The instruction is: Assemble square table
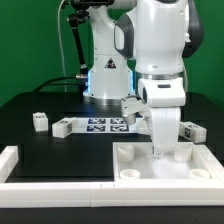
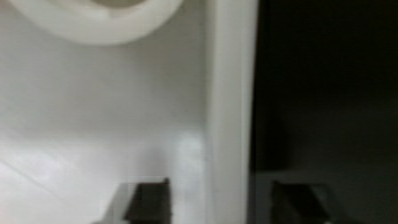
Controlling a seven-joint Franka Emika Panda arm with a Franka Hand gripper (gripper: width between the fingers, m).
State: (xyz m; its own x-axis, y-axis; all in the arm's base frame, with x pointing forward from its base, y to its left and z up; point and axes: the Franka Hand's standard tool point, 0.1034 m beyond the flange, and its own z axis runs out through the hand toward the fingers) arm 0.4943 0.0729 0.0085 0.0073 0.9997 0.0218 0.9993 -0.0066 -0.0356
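The white square table top point(image 1: 190, 160) lies at the exterior view's lower right, rim up, with round sockets in its corners. My gripper point(image 1: 160, 147) points straight down at its far rim. In the wrist view the rim point(image 2: 228, 100) runs between my two dark fingers point(image 2: 146, 200), and my gripper point(image 2: 222, 205) is open with a gap on each side of the rim. A round socket point(image 2: 111, 18) shows on the white inner face. Small white tagged legs lie on the black table: two at the left point(image 1: 40, 121) point(image 1: 62, 127) and one right of the gripper point(image 1: 191, 130).
The marker board point(image 1: 100, 124) lies flat in front of the robot's base. A long low white border rail point(image 1: 20, 168) runs along the left and front edges of the black table.
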